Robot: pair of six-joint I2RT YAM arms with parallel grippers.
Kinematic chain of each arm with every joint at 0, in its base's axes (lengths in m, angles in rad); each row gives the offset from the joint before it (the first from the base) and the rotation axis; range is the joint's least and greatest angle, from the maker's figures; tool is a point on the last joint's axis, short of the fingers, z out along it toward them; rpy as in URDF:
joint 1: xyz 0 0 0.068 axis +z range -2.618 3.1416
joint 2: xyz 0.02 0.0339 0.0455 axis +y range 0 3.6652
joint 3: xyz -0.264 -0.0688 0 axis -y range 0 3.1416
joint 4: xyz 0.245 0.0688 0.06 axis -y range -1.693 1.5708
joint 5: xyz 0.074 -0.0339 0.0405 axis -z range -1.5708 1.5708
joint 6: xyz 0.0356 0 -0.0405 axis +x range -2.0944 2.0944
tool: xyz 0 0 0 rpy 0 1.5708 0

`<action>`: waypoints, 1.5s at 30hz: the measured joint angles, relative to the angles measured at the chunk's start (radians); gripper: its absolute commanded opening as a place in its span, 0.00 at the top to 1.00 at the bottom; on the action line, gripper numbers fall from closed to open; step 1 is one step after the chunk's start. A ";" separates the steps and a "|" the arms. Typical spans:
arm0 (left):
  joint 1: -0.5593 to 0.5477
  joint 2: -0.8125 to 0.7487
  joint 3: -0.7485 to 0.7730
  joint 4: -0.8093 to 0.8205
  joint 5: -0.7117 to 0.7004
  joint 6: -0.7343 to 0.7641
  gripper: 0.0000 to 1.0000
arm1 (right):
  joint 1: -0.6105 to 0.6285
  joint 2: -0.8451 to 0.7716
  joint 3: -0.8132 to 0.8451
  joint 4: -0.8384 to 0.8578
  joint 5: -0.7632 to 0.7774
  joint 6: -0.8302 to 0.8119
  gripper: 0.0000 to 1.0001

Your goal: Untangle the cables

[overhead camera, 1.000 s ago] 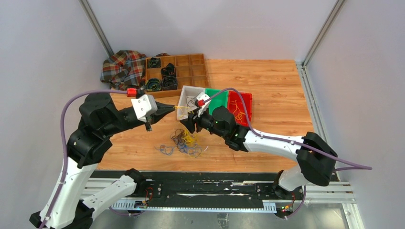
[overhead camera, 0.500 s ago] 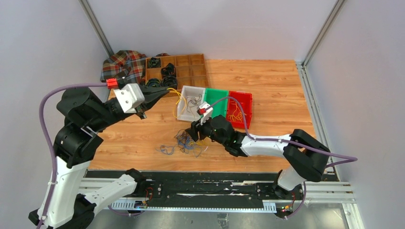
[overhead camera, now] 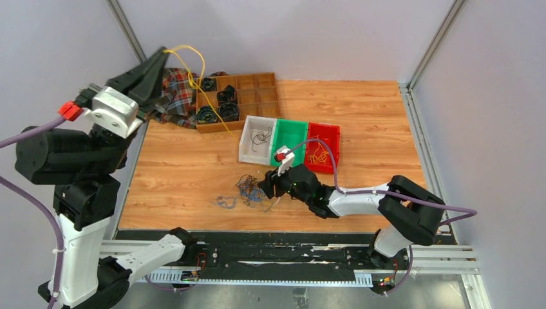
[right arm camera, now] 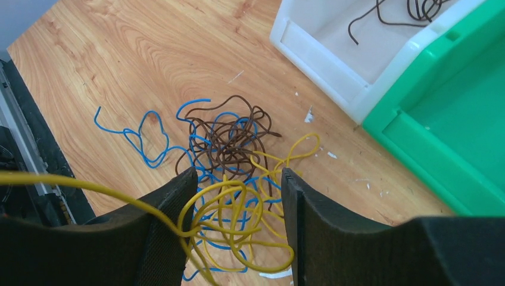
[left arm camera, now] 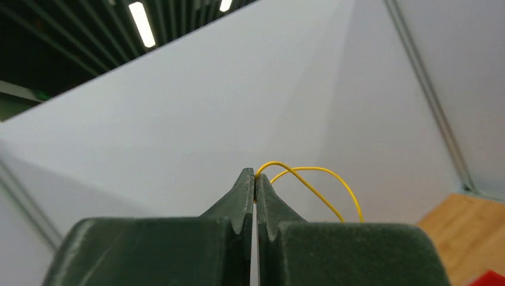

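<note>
Cables [overhead camera: 248,193], yellow, blue and brown, lie tangled on the table [overhead camera: 373,116] at lower centre, under the right gripper [right arm camera: 238,179], whose jaws are parted. One yellow strand [overhead camera: 193,64] rises to the left gripper [overhead camera: 161,55], clenched on it at upper left. Beside the tangle, the white bin [overhead camera: 245,147] holds dark wires and the red bin [overhead camera: 333,132] yellow ones.
</note>
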 measured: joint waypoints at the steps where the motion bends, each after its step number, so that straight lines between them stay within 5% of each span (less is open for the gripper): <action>1: 0.000 0.004 0.009 0.024 -0.023 0.014 0.99 | 0.000 0.000 -0.006 0.005 0.001 0.005 0.47; 9: 0.000 0.055 0.060 0.290 -0.225 0.137 0.99 | 0.000 0.000 -0.034 0.043 0.010 0.050 0.46; 19: 0.000 0.158 0.262 0.510 -0.274 0.211 0.99 | 0.000 -0.010 -0.054 0.041 0.030 0.058 0.38; 34: 0.000 -0.145 -0.359 0.197 -0.186 0.059 0.99 | 0.000 -0.121 0.055 -0.042 -0.023 -0.010 0.37; 45: 0.087 -0.285 -0.745 0.007 -0.410 0.231 0.99 | 0.012 0.140 0.207 -0.080 -0.126 -0.014 0.39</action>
